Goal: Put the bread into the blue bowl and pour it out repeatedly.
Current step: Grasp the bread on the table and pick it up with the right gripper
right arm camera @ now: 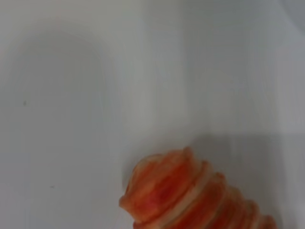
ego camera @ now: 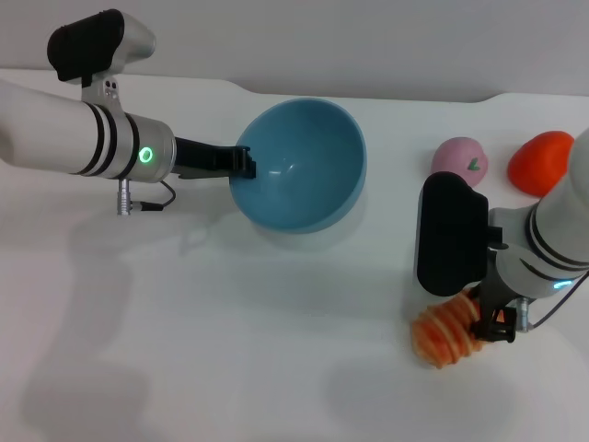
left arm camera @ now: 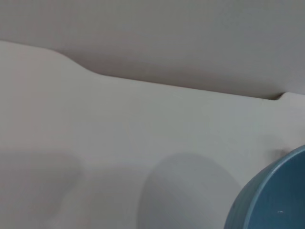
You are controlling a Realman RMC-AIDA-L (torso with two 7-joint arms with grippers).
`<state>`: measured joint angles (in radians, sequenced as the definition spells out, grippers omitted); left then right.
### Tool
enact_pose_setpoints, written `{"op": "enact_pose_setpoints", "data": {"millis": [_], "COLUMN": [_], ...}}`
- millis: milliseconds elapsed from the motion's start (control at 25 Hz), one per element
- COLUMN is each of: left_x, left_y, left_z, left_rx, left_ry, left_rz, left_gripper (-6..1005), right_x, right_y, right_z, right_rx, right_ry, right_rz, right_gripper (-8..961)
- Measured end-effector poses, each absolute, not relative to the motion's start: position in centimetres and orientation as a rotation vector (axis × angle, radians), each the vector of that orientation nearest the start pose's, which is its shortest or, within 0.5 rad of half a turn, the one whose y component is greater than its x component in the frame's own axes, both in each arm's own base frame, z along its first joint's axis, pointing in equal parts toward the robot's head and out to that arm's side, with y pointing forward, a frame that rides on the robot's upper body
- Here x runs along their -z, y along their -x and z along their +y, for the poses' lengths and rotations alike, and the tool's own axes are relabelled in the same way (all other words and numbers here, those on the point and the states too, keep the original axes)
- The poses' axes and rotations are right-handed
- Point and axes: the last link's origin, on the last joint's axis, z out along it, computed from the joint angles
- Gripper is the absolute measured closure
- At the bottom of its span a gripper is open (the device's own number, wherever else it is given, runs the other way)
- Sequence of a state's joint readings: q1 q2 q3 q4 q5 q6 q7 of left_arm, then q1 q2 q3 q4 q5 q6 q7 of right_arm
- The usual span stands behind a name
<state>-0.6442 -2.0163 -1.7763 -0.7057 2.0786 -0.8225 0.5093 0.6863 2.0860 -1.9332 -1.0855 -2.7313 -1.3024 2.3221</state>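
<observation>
My left gripper [ego camera: 247,167] is shut on the left rim of the blue bowl [ego camera: 308,166]. It holds the bowl tipped, with the opening facing up and nothing inside. The left wrist view shows only an edge of the blue bowl [left arm camera: 274,195] over the white table. The bread [ego camera: 445,333], orange with pale ridges, lies at the front right. My right gripper [ego camera: 490,324] is part open around its right end. In the right wrist view the ridged end of the bread [right arm camera: 190,200] fills the lower part above the table.
A pink peach-like fruit [ego camera: 459,157] and an orange-red fruit [ego camera: 541,162] sit at the back right, behind my right arm. The white table [ego camera: 230,313] runs to a grey wall at the back.
</observation>
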Motion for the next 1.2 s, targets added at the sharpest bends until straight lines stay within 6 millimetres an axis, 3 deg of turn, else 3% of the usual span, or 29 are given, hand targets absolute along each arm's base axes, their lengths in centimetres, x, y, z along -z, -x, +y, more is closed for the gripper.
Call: {"op": "enact_pose_setpoints", "data": {"millis": [200, 800, 960, 1200], "left_x": [3.6, 3.6, 3.7, 3.8], "left_y": [25.0, 24.5, 24.3, 24.2], "left_z": [41.1, 41.5, 41.5, 41.6], "left_rx": [0.234, 0.250, 0.254, 0.260], "left_ry": [2.124, 2.123, 2.126, 2.126], "left_rz": [-1.522, -1.511, -1.509, -1.509], "left_gripper": [997, 998, 998, 996], "right_x": [9.5, 9.5, 8.5, 6.4], "right_y": [-20.7, -21.5, -21.2, -21.3], "right_z": [33.3, 33.2, 33.5, 34.6], "right_rx": [1.064, 1.040, 0.972, 0.851], "right_ry": [2.751, 2.743, 2.739, 2.709], "right_rz": [0.100, 0.254, 0.340, 0.494], "right_gripper": [528, 738, 800, 814]}}
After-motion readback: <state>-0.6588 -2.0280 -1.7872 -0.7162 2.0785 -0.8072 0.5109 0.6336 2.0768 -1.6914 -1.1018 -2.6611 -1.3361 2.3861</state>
